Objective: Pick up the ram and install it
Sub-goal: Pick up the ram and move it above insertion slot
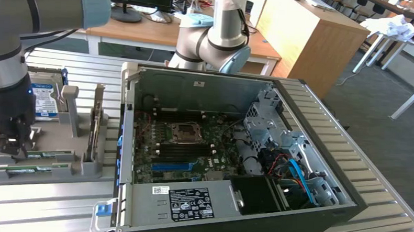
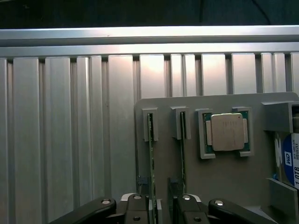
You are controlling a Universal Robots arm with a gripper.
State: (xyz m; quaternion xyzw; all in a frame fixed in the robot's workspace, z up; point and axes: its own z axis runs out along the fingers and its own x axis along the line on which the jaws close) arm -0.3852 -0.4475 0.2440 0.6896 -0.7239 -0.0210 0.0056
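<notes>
Hand (image 2: 163, 207) hangs just above the ram (image 2: 151, 158) standing on edge.

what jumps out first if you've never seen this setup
The open computer case with its bare motherboard dominates the middle of the exterior view. At that view's left, the arm's pincer hangs low over a grey tray, where the ram stands on edge beside a second stick and a silver processor.
</notes>
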